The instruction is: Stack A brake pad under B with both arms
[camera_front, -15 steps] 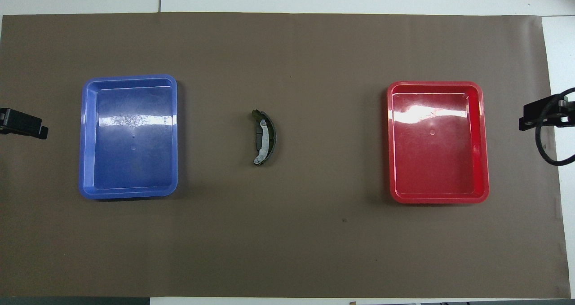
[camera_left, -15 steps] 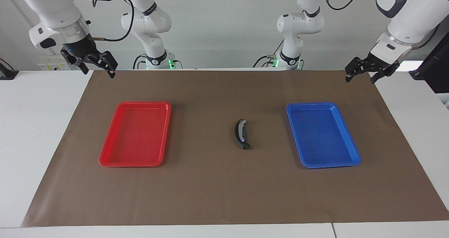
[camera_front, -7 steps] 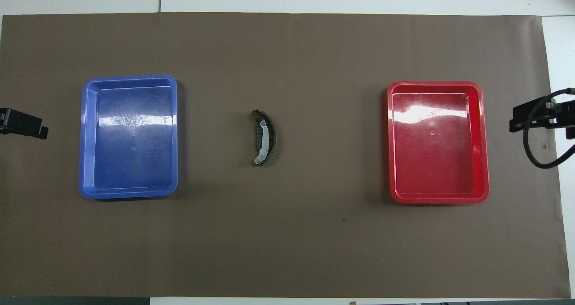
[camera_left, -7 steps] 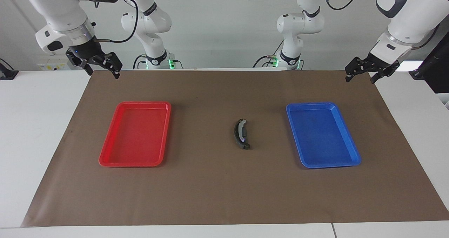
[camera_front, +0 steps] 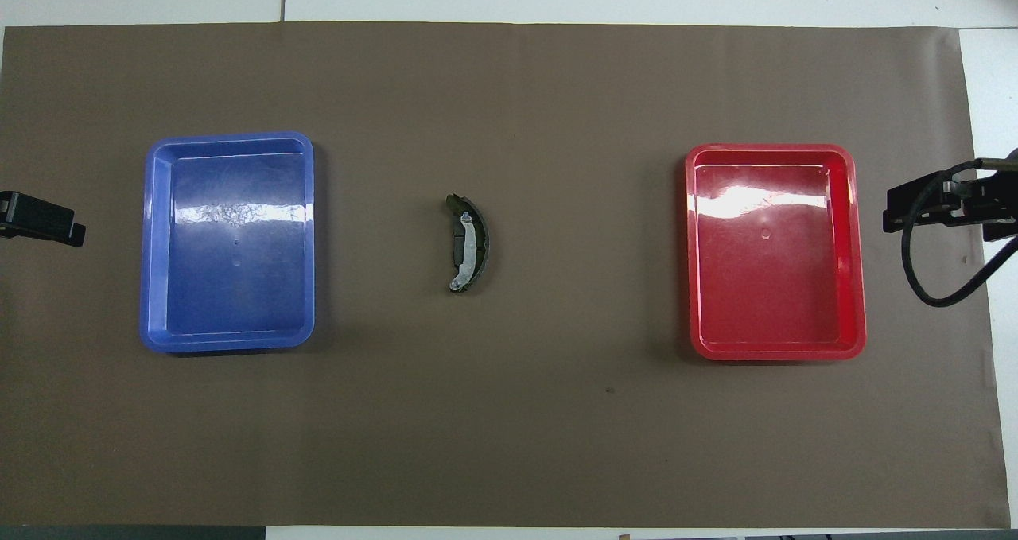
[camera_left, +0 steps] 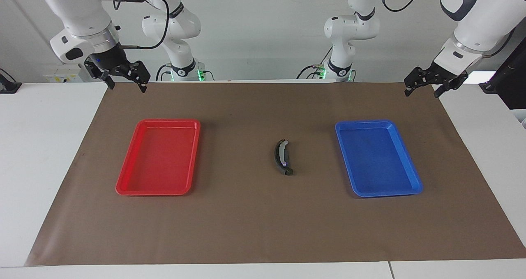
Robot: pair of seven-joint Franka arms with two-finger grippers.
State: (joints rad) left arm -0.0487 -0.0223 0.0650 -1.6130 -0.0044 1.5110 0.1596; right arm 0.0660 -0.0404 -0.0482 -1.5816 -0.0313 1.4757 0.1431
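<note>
B [camera_left: 280,156], the long black crescent with a silver strip, lies on the brown mat between the two trays; it also shows in the overhead view [camera_front: 472,242]. A small flat dark-grey piece [camera_front: 458,243], which looks like the A brake pad, sits in the crescent's hollow and touches it. I cannot tell how far it reaches under B. My right gripper [camera_left: 126,86] is open and empty, up in the air over the mat's edge at the right arm's end. My left gripper [camera_left: 421,93] is open and empty, and it waits raised over the mat's edge at the left arm's end.
An empty red tray [camera_left: 127,180] lies on the mat toward the right arm's end. An empty blue tray [camera_left: 404,162] lies toward the left arm's end. The brown mat [camera_left: 263,229] covers most of the white table.
My right gripper has moved in from the table's end toward the red tray and the mat's edge. The left arm and the brake pieces have not moved.
</note>
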